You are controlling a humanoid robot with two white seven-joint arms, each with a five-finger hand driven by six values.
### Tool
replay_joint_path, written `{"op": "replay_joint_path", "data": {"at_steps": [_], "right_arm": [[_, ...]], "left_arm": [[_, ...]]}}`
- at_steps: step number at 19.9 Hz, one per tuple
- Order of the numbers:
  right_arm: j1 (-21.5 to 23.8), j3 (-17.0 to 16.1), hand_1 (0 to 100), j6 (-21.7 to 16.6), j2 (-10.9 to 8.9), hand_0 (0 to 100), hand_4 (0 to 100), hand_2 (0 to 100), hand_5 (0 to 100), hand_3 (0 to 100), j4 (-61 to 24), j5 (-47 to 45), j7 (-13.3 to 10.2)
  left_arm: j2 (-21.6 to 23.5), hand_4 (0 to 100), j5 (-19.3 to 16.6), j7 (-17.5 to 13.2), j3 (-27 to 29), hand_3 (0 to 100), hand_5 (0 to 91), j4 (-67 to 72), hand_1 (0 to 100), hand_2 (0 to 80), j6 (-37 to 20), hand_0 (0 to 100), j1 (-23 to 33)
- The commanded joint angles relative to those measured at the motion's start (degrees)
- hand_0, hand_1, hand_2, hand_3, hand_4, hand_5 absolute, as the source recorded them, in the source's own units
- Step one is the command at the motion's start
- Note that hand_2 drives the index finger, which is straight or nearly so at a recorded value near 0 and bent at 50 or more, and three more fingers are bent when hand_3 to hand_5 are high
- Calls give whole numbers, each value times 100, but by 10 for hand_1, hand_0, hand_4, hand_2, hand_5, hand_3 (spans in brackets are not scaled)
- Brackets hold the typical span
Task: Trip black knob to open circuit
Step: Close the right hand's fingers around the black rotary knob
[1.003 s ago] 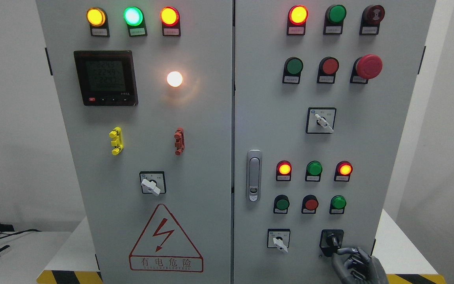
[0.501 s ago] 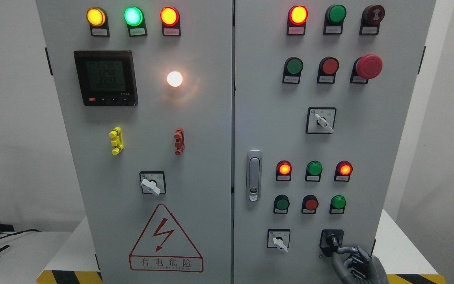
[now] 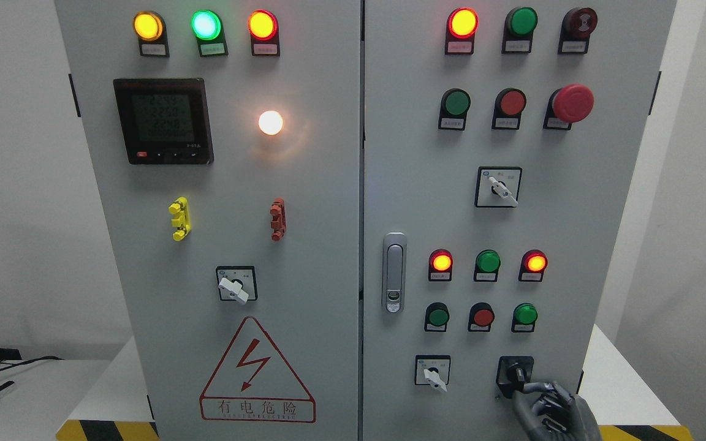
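Grey metal cabinet (image 3: 328,184) with two doors, standing on a white tabletop (image 3: 629,386) edged with yellow-and-black hazard tape. The black knob (image 3: 515,373) sits at the lower right corner of the right door, on a black square plate, just right of a white-handled selector switch (image 3: 432,373). The right hand (image 3: 552,409), dark grey with jointed fingers, enters from the bottom edge at the lower right; its fingers are curled, and the uppermost finger (image 3: 534,388) reaches leftward to touch the lower right side of the black knob. The remaining fingers are bent below it, and the hand does not visibly enclose the knob; whether it grips or merely presses cannot be told. Above the knob, a row of three push buttons (image 3: 482,316) (green, red, green) lies beneath a row of three indicator lamps (image 3: 488,261), of which the outer two glow red-orange. A silver door latch (image 3: 394,272) is set at the left edge of the right door. On the left door, a digital meter (image 3: 163,120) shows lit digits, a white lamp (image 3: 270,122) glows beside it, and a red triangular warning sign (image 3: 257,370) occupies the bottom
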Motion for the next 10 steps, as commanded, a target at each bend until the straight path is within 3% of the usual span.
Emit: {"op": "replay_joint_path", "data": {"at_steps": [1,10], "right_arm": [[17,59,792,-5,10,476,757,496,778,848,-94,0,-5],[44,164,792,3,45,476,757,496,777,848,-138,-9,-23]], "left_arm": [[1,0,-176,5,0,0,0,0,389,0,-5,120,0],[1,0,-176,5,0,0,0,0,389,0,-5,120,0]]}}
